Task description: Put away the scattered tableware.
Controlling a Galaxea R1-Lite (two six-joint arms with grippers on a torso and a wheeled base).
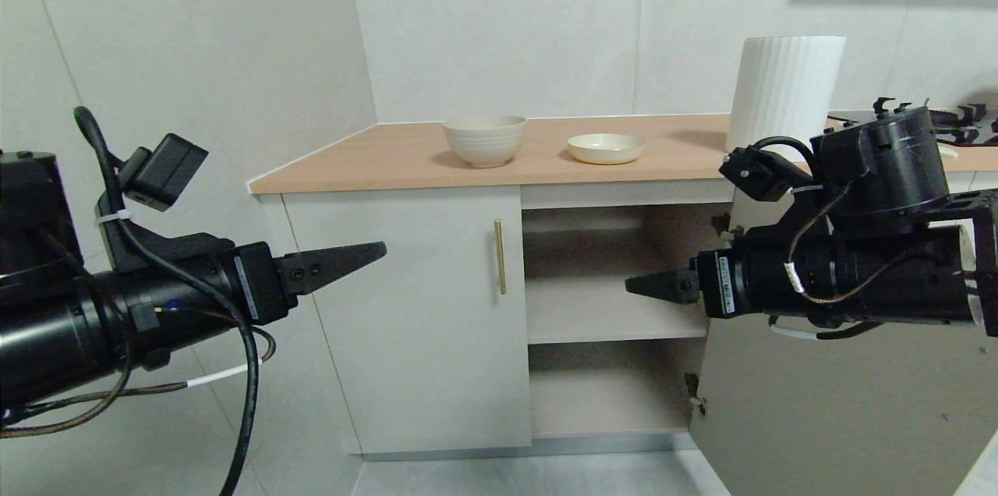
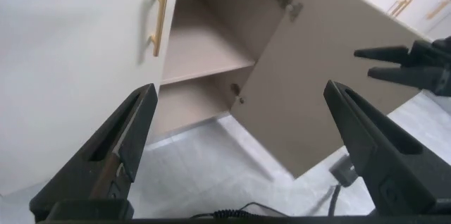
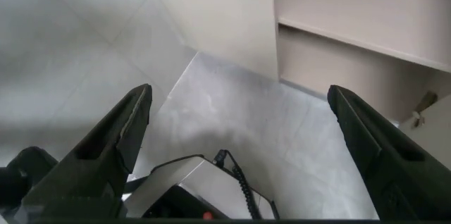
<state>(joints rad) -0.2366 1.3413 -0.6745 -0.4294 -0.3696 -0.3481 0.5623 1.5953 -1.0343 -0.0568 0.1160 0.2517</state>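
The black left gripper (image 2: 239,90) and black right gripper (image 3: 239,91) hover empty, jaws wide apart, before the open white cabinet (image 1: 608,309). Its shelves are likely meant for the ribbed beige bowl (image 1: 484,139) and shallow cream dish (image 1: 605,147) on the wooden countertop (image 1: 366,157).

Cabinet shelves (image 1: 616,313) stand open ahead; swung door (image 1: 819,418) blocks at 3 o'clock; closed door (image 1: 413,324) at 9 o'clock.

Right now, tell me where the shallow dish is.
Head view: the shallow dish sits on the countertop, between the bowl on its left and the white ribbed vase on its right.
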